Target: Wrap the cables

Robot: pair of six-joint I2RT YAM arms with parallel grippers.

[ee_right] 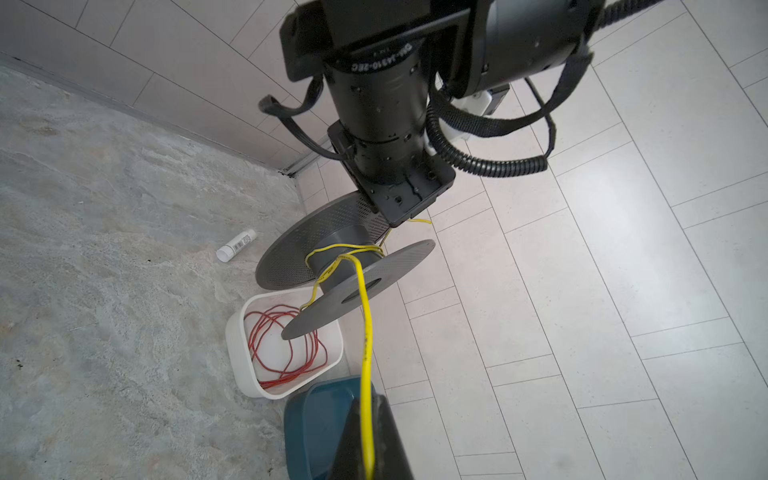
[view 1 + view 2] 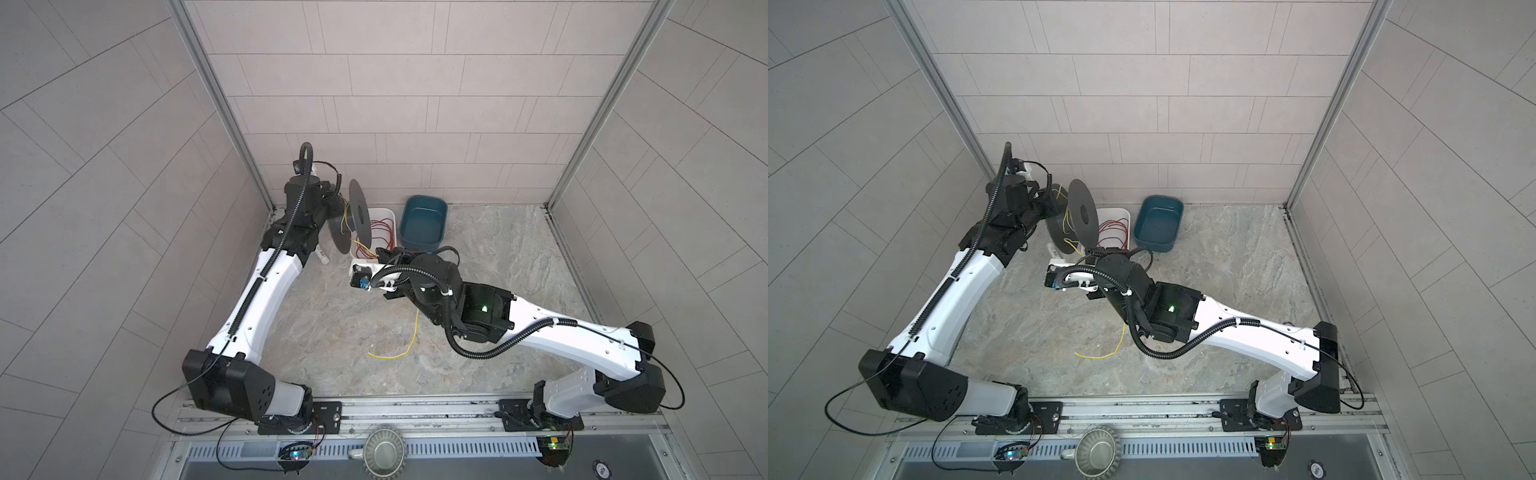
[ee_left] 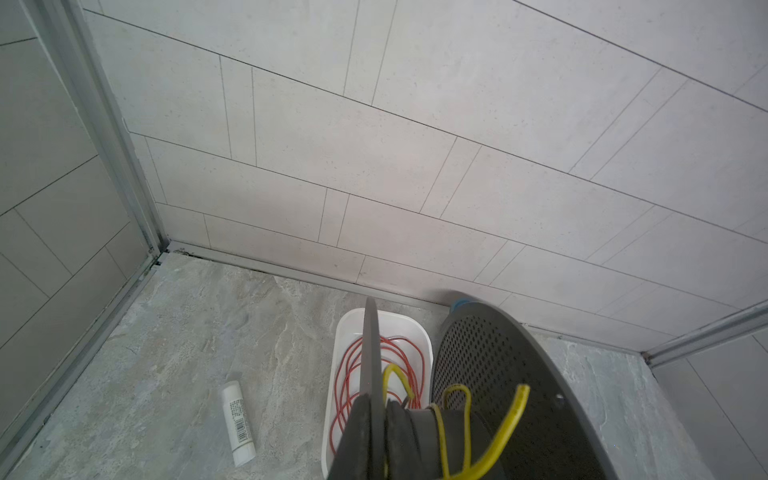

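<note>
Pinching the cables (image 1: 365,332) in the right gripper (image 1: 368,415), strand running to a few turns on the spool (image 1: 291,249) hub. Clamping a spool flange in the left gripper (image 3: 376,415), by the white tray (image 1: 237,353) near the back wall. Noted in top views only: cables trailing loose across open desk (image 2: 332,332).

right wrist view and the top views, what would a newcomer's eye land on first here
A grey spool hangs in the air near the back left corner in the left pincer, with a few loose turns of yellow wire running to the shut right pincer. Under it, red wire lies coiled in a white tub, beside a teal tub.
</note>
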